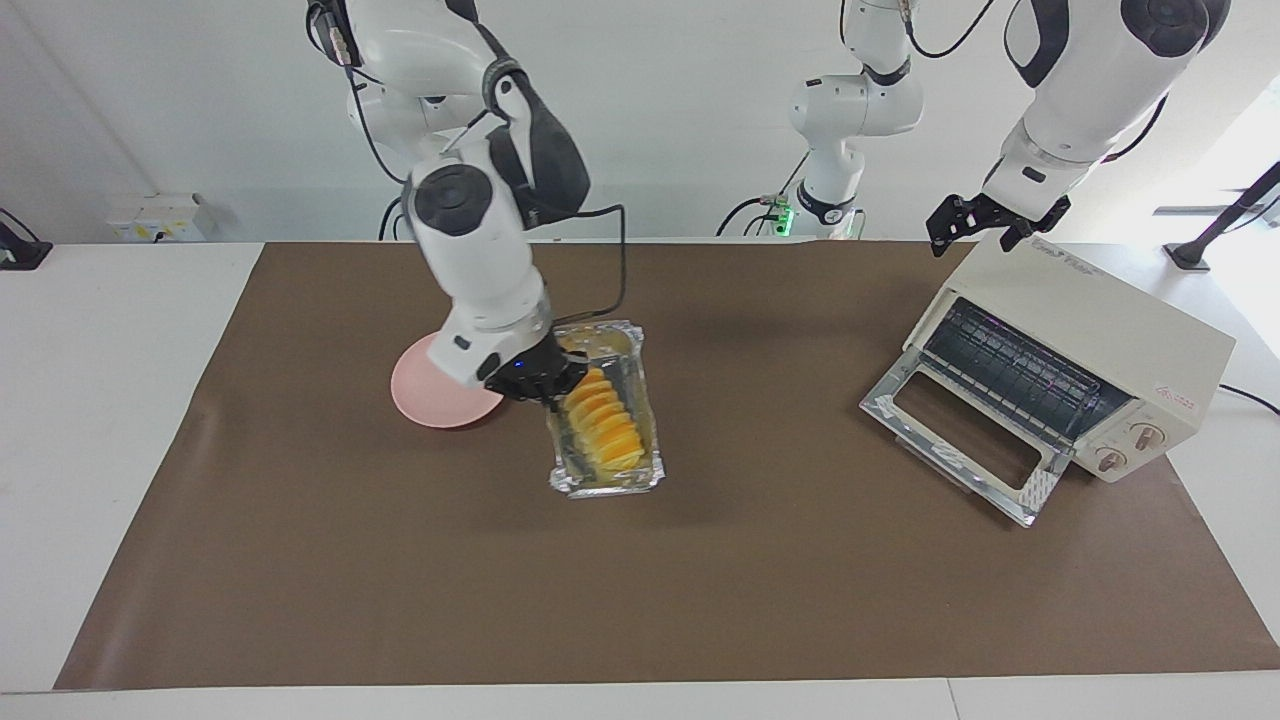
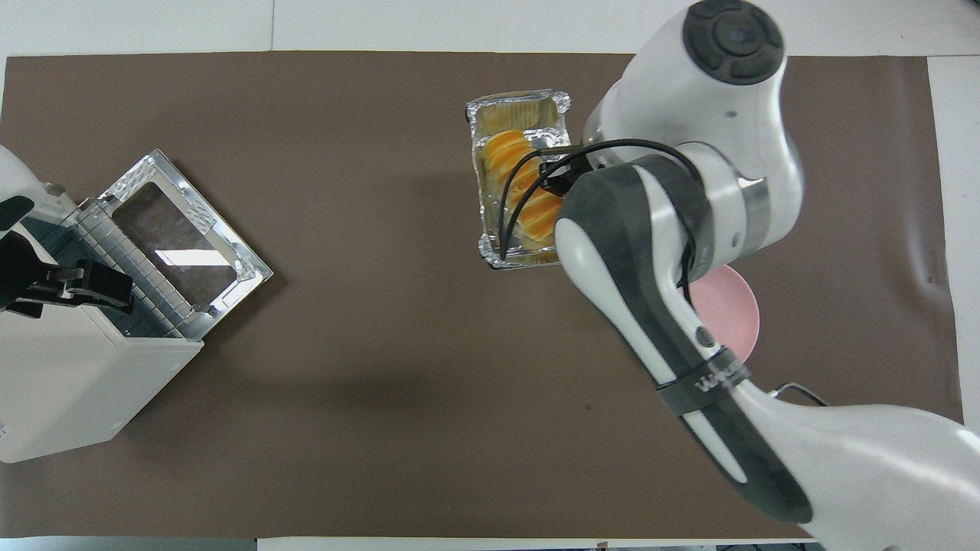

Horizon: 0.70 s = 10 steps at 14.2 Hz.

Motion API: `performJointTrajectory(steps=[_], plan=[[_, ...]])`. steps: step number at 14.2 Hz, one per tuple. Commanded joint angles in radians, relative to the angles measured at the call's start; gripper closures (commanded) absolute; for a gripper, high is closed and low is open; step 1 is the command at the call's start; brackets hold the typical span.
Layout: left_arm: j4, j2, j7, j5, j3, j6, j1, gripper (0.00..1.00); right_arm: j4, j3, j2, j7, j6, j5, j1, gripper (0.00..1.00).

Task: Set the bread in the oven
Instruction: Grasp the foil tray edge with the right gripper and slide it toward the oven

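The bread point(image 1: 600, 420), a ridged yellow-orange loaf, lies in a crinkled foil tray point(image 1: 606, 484). My right gripper point(image 1: 545, 385) is shut on the tray's long rim and holds it over the middle of the brown mat. In the overhead view the bread point(image 2: 521, 184) and the foil tray point(image 2: 514, 107) show beside my right gripper point(image 2: 563, 172). The cream oven point(image 1: 1110, 320) stands at the left arm's end with its glass door point(image 1: 950, 430) dropped open and its rack showing. My left gripper point(image 1: 985, 225) waits open over the oven's top.
A round pink plate point(image 1: 430, 395) lies on the brown mat point(image 1: 700, 600) toward the right arm's end, partly under the right arm. The oven point(image 2: 69, 390) and its open door point(image 2: 184, 245) take up the left arm's end.
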Motion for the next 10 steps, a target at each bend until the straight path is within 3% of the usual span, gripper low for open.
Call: performJointTrajectory(steps=[1,5,10], plan=[[-0.011,-0.015,0.005,-0.012,-0.005,0.013,0.01,0.0,0.008,-0.009,0.064,0.098,0.084,0.002,0.072,1.0],[-0.011,-0.015,0.005,-0.012,-0.005,0.013,0.012,0.0,-0.065,-0.01,0.124,0.147,0.242,-0.015,0.139,1.0],[-0.011,-0.015,0.005,-0.012,-0.005,0.013,0.01,0.0,-0.267,-0.01,0.093,0.151,0.424,-0.023,0.152,1.0]])
